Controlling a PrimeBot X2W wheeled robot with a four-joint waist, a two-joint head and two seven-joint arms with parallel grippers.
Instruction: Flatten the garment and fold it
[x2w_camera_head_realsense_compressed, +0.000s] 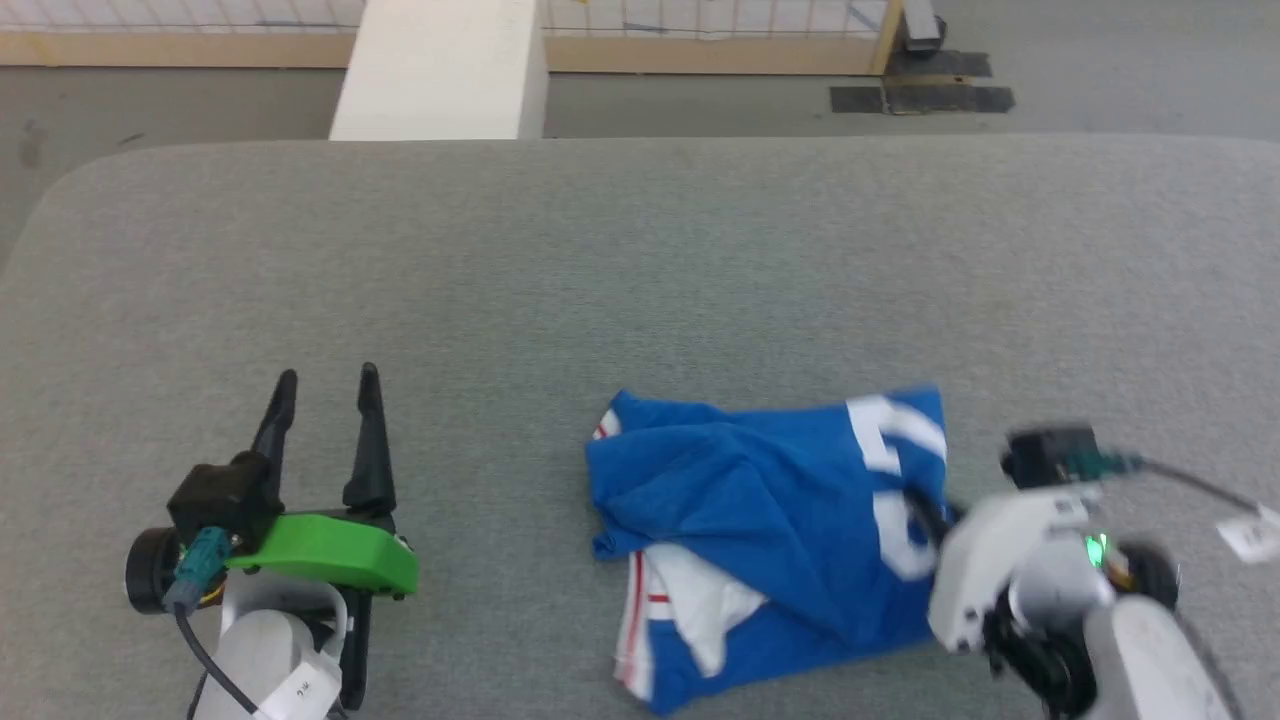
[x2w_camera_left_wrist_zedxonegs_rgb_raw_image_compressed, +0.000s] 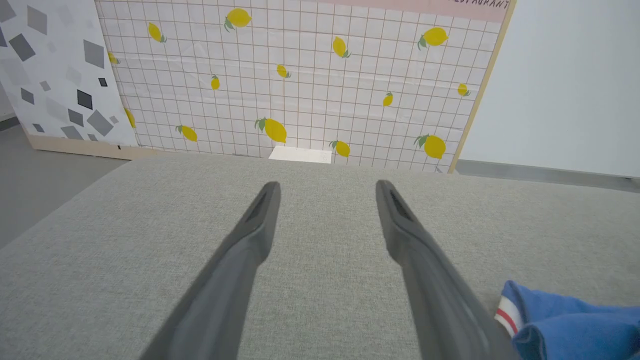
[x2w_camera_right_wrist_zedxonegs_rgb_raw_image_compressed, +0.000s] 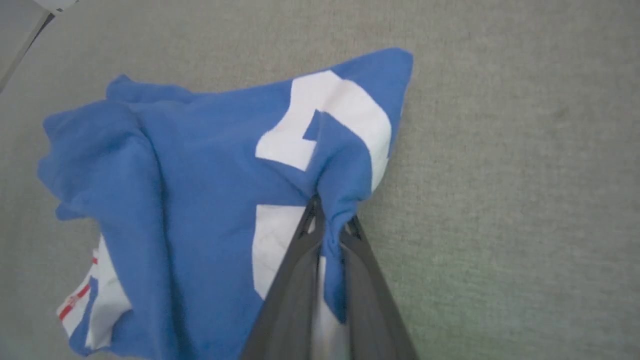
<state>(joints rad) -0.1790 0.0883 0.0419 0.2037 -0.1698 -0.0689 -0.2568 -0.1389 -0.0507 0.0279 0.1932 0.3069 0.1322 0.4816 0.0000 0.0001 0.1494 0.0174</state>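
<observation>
Right gripper (x2w_camera_right_wrist_zedxonegs_rgb_raw_image_compressed: 327, 216), mine, is clenched on a raised fold of the shirt (x2w_camera_right_wrist_zedxonegs_rgb_raw_image_compressed: 200, 190), with blue cloth bunched between its two dark fingers (x2w_camera_right_wrist_zedxonegs_rgb_raw_image_compressed: 295, 300) just beside the white print (x2w_camera_right_wrist_zedxonegs_rgb_raw_image_compressed: 340, 105). The shirt lies crumpled on the grey pad (x2w_camera_head_realsense_compressed: 640, 260), towards my side and right of centre. A white sleeve (x2w_camera_head_realsense_compressed: 690, 590) with thin red stripes shows at its near left corner. My left gripper (x2w_camera_head_realsense_compressed: 328, 376) rests well apart to the left, fingers spread wide, grasping nothing.
</observation>
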